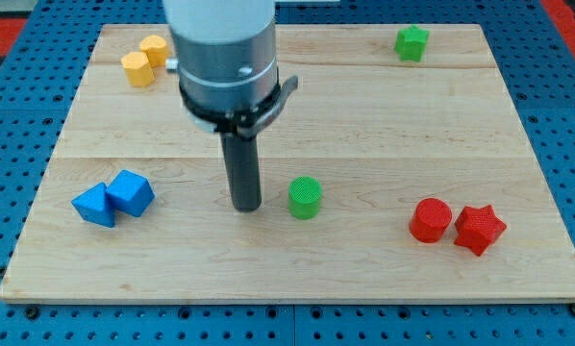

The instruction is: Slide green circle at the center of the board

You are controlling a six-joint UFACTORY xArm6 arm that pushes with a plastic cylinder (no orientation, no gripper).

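Cam view: your rod's tip (pixel 246 207), w/ no pincer to spread, sits just left of the green circle (pixel 305 197), upright w/ flat face up, on the light wood board (pixel 364 115) over blue pegboard (pixel 9 144).

Our arm descends from the frame's top centre-left, its dark rod upright, my tip (pixel 246 207) at lower centre.

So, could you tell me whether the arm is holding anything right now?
Nothing is held: my tip stands on the board, just left of the green circle, apart.
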